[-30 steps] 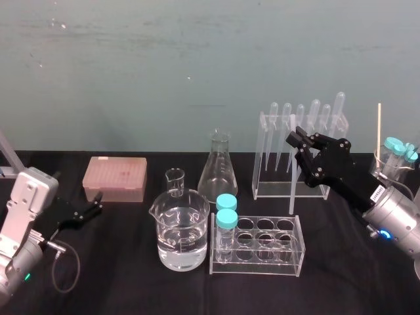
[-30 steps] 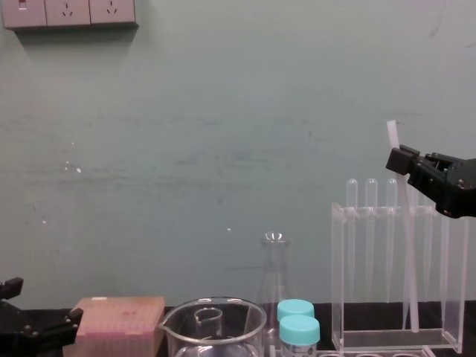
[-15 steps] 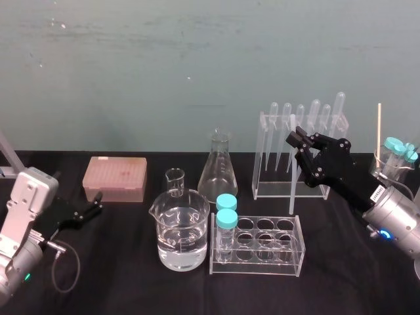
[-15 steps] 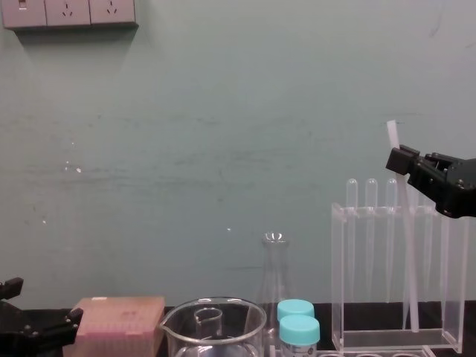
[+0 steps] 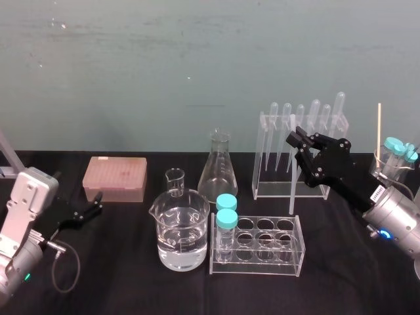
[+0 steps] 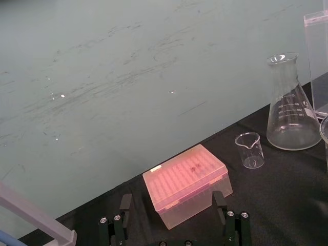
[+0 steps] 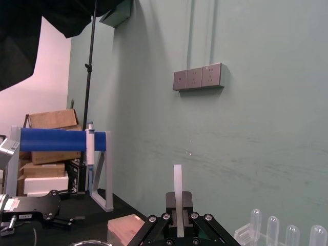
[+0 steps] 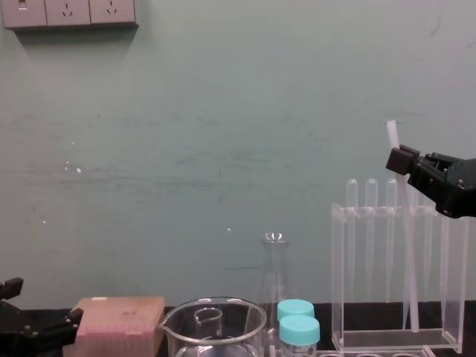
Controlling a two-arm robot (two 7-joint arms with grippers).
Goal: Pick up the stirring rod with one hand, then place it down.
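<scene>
While the right gripper (image 5: pixel 296 141) clamps it near the top with jaws narrow on it, the stirring rod (image 5: pixel 291 193) stands almost upright, a little tilted, just before the pipette rack (image 5: pixel 262 157), at 3 o'clock from the conical flask (image 5: pixel 218 172). Whether its lower end touches the counter (image 5: pixel 118 275), I cannot tell. At 7 o'clock from the pink box (image 5: pixel 115 178), the left gripper (image 5: pixel 88 211) hangs low, jaws wide.
</scene>
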